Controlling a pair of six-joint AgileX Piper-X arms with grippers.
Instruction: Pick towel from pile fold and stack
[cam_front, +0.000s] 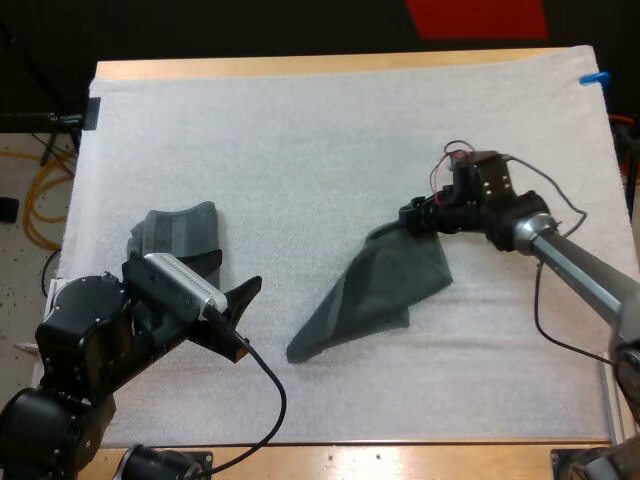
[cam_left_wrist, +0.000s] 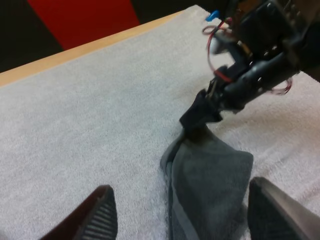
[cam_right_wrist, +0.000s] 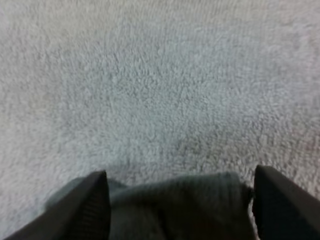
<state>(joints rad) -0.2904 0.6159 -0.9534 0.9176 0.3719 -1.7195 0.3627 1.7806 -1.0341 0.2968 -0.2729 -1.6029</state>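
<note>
Between right jaws: towel (cam_front: 380, 285) corner, pinched; left jaws apart.

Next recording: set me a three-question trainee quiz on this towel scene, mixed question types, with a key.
1. True or false: the left hand is open.
2. Multiple choice: where is the right hand relative to the spread dark grey-green towel? A) at its raised corner B) over its middle C) far from it
3. How many towels lie on the white mat in the high view?

Key: 1 true; 2 A; 3 two, the second towel lying beside the left arm.
</note>
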